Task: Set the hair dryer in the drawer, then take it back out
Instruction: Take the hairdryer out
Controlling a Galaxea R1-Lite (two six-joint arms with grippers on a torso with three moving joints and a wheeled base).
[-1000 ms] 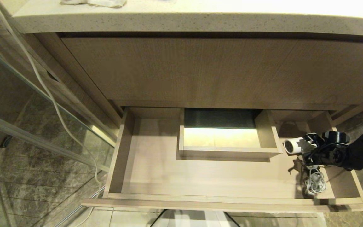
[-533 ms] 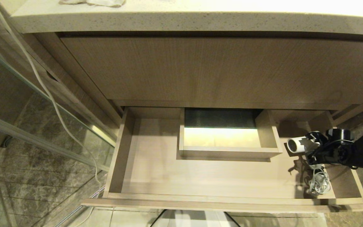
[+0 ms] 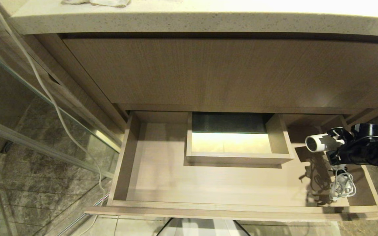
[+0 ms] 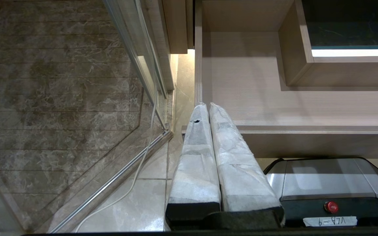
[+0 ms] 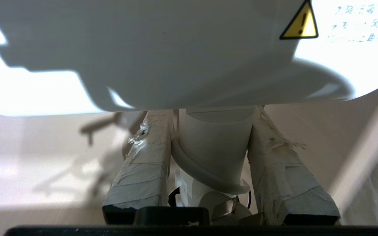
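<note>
The small white hair dryer (image 3: 317, 144) hangs over the right end of the open wood-grain drawer (image 3: 208, 185), barrel pointing left. My right gripper (image 3: 337, 148) is shut on its handle. In the right wrist view both taped fingers (image 5: 144, 164) press the white handle of the hair dryer (image 5: 213, 144), with the barrel filling the picture beyond my right gripper (image 5: 210, 113). The bundled white cord (image 3: 342, 185) dangles below, over the drawer's front right corner. My left gripper (image 4: 207, 105) is shut on nothing, parked by the drawer's front left corner.
A boxed cut-out (image 3: 238, 159) stands at the drawer's mid-back. Above are a taller wood-grain panel (image 3: 208, 72) and a speckled counter (image 3: 189, 19) with a cloth (image 3: 97, 2). A glass partition (image 3: 28, 98) and a white cable (image 3: 55, 105) are at left.
My right gripper has carried the hair dryer up and to the right, off the drawer floor. The cord bundle has followed to the right and now hangs.
</note>
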